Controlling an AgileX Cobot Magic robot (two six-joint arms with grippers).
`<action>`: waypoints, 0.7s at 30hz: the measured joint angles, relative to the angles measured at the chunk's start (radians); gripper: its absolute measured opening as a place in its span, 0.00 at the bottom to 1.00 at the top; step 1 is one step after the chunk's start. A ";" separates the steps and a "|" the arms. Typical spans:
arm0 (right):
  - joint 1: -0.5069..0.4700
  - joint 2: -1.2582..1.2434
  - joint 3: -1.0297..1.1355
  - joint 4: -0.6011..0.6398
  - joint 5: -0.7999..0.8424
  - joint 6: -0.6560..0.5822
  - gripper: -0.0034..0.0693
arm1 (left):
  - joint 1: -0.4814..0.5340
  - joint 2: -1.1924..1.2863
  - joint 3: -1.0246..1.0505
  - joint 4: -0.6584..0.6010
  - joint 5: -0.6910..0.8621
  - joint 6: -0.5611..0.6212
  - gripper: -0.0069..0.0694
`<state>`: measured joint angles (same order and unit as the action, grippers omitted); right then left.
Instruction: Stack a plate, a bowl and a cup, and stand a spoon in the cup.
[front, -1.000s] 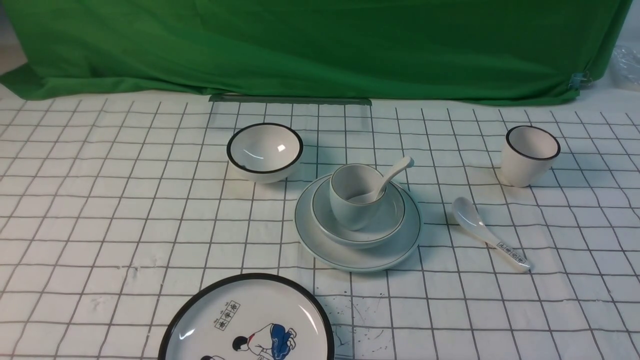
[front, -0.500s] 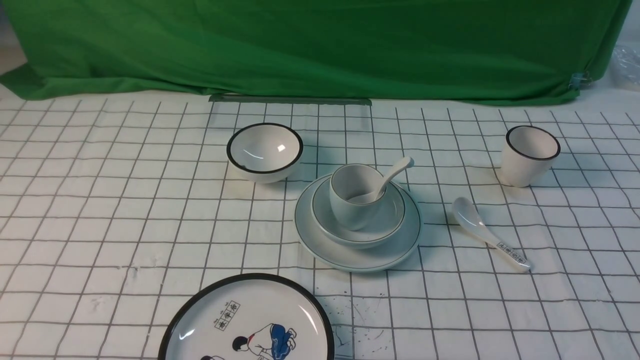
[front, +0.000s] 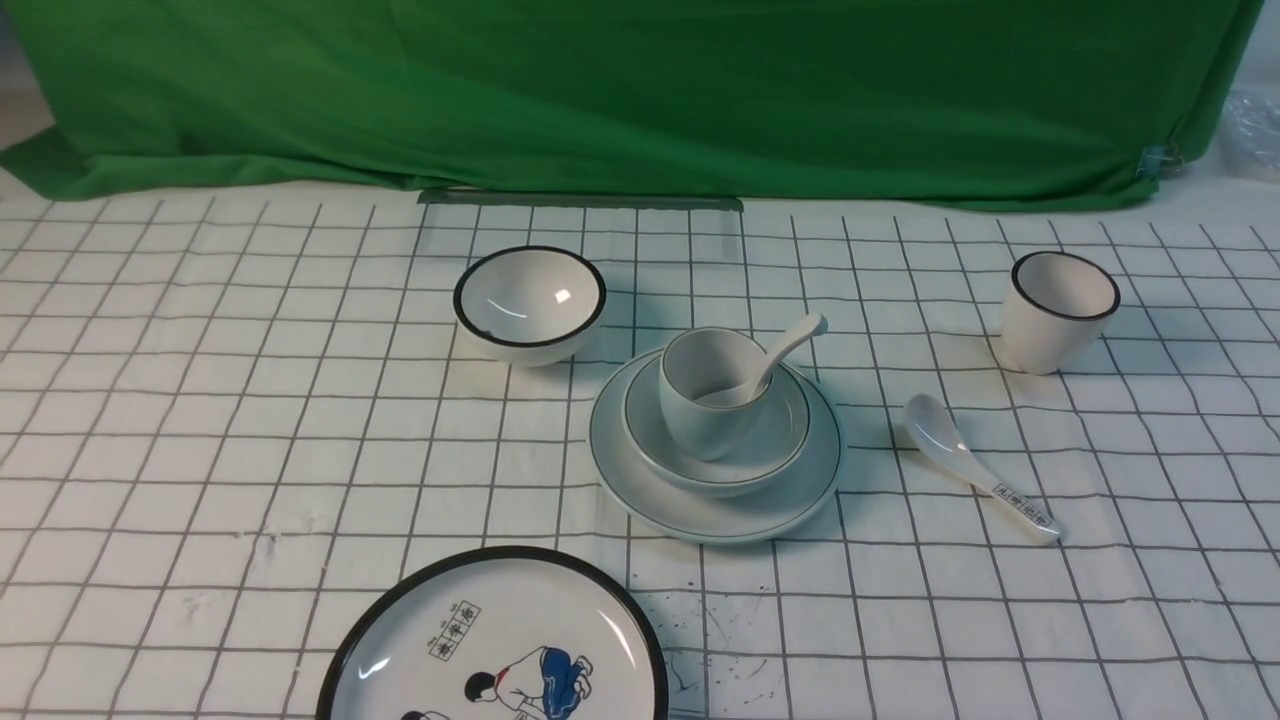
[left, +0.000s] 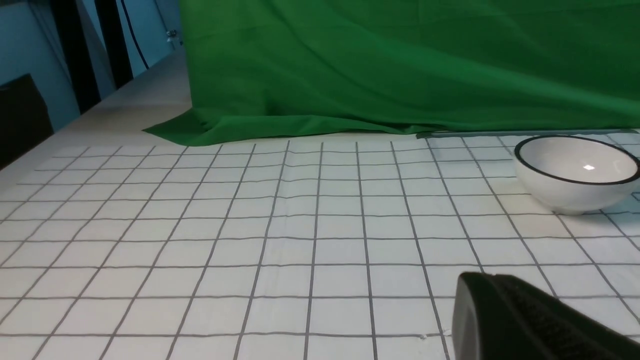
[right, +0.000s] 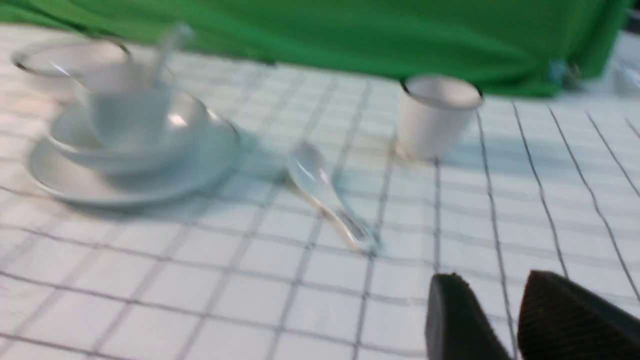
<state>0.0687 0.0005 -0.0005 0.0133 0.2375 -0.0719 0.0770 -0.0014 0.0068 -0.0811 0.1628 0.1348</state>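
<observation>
Plate (front: 715, 505) sits at the table's centre; on it we see the bowl (front: 775, 445), in that the cup (front: 700, 415), and the spoon (front: 790, 345) leaning in the cup, handle up to the right. Right of the stack lies a printed spoon (front: 975, 467), with a black-rimmed cup (front: 1060, 310) farther right. Our right gripper (right: 515, 320) shows two fingertips slightly parted, holding nothing. Of our left gripper (left: 530, 320) only one finger appears; we cannot tell its jaws.

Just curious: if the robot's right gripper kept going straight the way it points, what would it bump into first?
Probably the black-rimmed cup, standing ahead of the right gripper; the printed-handle spoon lies flat to the left. Blur makes depth uncertain.
</observation>
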 joint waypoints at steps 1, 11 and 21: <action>-0.035 0.000 0.006 0.000 0.008 -0.001 0.37 | 0.000 0.000 0.000 0.000 0.000 0.000 0.10; -0.087 0.000 0.008 0.003 0.017 -0.027 0.37 | 0.000 0.000 0.000 0.003 0.000 0.003 0.10; -0.087 0.000 0.008 0.004 0.017 -0.024 0.37 | 0.000 0.000 0.000 0.003 0.000 0.003 0.10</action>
<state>-0.0179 0.0005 0.0077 0.0171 0.2542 -0.0963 0.0770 -0.0014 0.0068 -0.0782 0.1628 0.1377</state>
